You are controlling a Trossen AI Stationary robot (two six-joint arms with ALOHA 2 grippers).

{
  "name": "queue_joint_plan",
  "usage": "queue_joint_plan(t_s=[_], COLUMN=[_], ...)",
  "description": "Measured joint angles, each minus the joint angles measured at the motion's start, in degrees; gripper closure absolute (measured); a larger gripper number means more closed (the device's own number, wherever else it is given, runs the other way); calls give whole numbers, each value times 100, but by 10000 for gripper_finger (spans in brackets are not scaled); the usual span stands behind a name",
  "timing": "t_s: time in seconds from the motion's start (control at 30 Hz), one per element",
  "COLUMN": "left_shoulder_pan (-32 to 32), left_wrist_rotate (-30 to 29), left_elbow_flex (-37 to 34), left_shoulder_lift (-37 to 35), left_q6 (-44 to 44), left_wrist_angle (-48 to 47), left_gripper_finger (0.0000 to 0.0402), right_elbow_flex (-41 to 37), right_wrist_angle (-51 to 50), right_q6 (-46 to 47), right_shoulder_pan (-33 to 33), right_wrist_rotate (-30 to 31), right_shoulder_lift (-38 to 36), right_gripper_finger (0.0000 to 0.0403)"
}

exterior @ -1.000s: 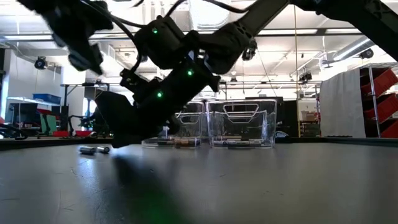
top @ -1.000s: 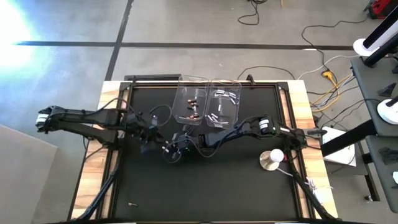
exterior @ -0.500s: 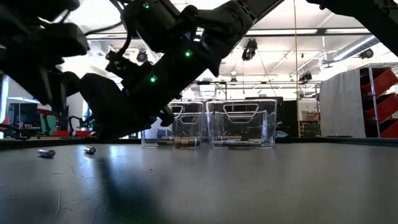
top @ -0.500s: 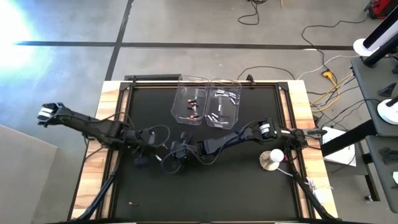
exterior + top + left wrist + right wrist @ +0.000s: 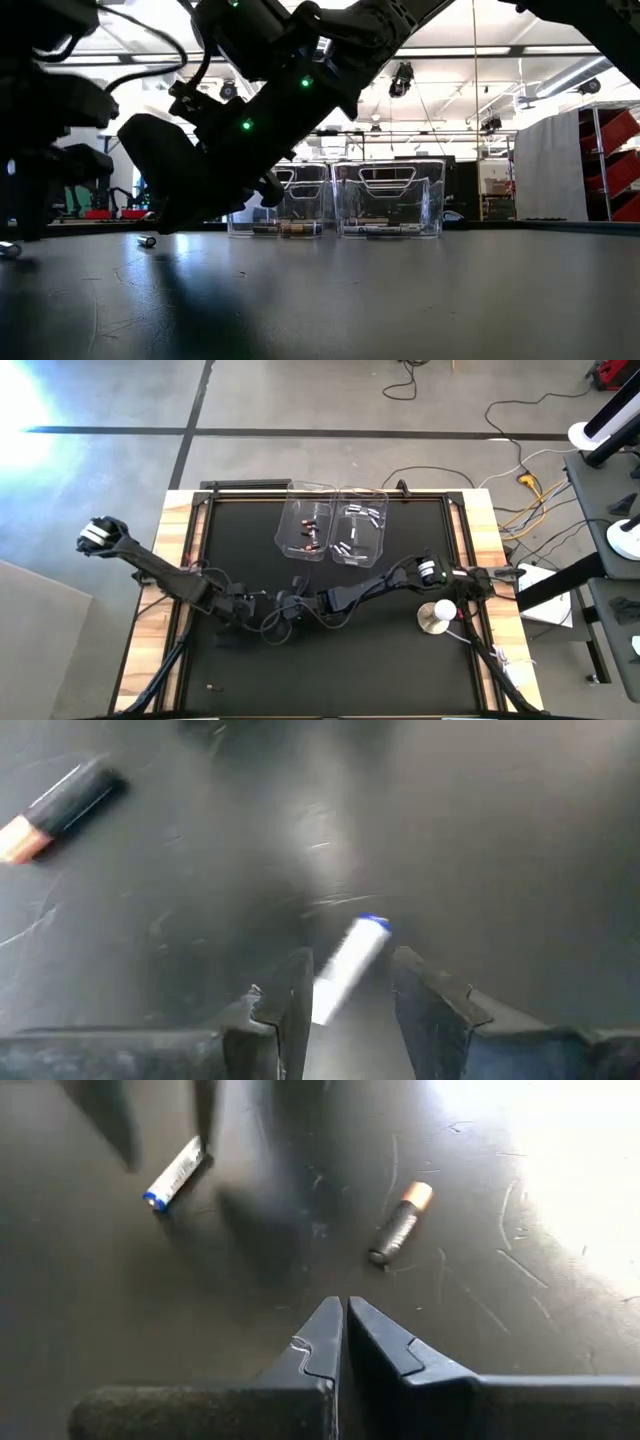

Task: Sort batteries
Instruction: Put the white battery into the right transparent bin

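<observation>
A silver-white battery (image 5: 345,970) with a blue end lies on the black table mat (image 5: 400,670). My left gripper (image 5: 352,955) points down over it, open, with one finger on each side of it; I see no touch. A dark battery (image 5: 65,808) with a copper end lies flat a little way off. My right gripper (image 5: 343,1302) is shut and holds nothing. It hovers low near the table's middle (image 5: 283,618), facing both batteries (image 5: 175,1175) (image 5: 398,1230). In the high view my left gripper (image 5: 222,635) is left of the right one.
Two clear bins (image 5: 308,528) (image 5: 360,530) holding sorted batteries stand side by side at the far middle. A round white-and-metal disc (image 5: 435,617) sits at the right. One more small battery (image 5: 210,686) lies near the front left edge.
My left gripper has swung toward the table's near edge and come down, tipping more steeply, until it straddles the silver-white battery. That battery has rolled toward the table's left and near side. My right gripper has shifted slightly and stayed shut.
</observation>
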Motion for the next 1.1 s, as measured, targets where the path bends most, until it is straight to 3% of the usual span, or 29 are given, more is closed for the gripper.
queue_joint_plan(t_s=[0.3, 0.47, 0.6, 0.73, 0.9, 1.1], left_shoulder_pan=[-244, -349, -352, -355, -355, -353], left_wrist_rotate=[-301, -425, -578, -682, -769, -920], left_elbow_flex=[271, 310, 287, 270, 271, 765], left_shoulder_lift=[1120, 1236, 1193, 1182, 1143, 1006], left_q6=[7, -122, -323, -557, -885, -624], left_wrist_angle=[-6, -16, -16, -13, -18, -316], left_gripper_finger=[288, 291, 330, 386, 385, 395], right_elbow_flex=[0, 101, 292, 478, 818, 1053], right_wrist_angle=[-150, -472, -1013, -1642, -2561, -3594], right_q6=[263, 281, 205, -60, -438, -631], right_shoulder_pan=[290, 437, 502, 547, 668, 834], right_wrist_rotate=[0, -1, 19, 454, 1312, 2300], right_shoulder_lift=[-4, -105, -389, -792, -1477, -2544], right_gripper_finger=[390, 390, 390, 390, 390, 390])
